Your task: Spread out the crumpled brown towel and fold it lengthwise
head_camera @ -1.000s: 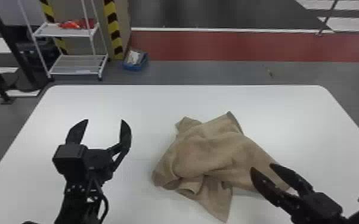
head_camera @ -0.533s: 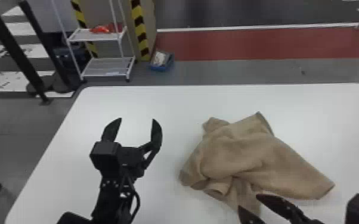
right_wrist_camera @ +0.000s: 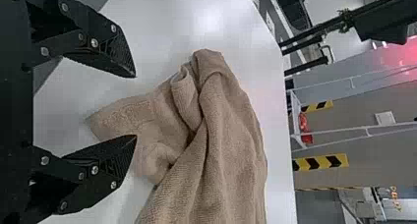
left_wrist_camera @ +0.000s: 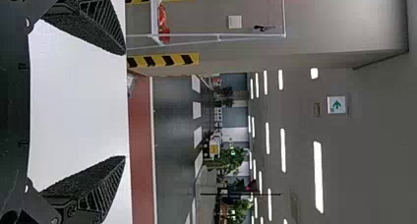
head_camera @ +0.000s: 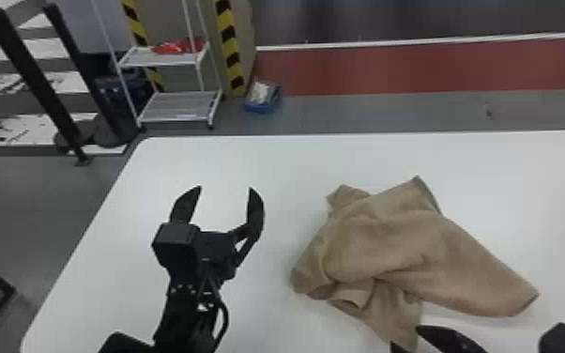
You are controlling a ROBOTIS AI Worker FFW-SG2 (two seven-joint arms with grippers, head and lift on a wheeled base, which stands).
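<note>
Head view: brown towel (head_camera: pixel 389 244) near right tool (head_camera: pixel 405 336); mostly beyond its fingertips

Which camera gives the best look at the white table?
The head view: it takes in most of the table, with its far edge and left side. The left wrist view shows a strip between the jaws; the right wrist view, parts around the towel.
</note>
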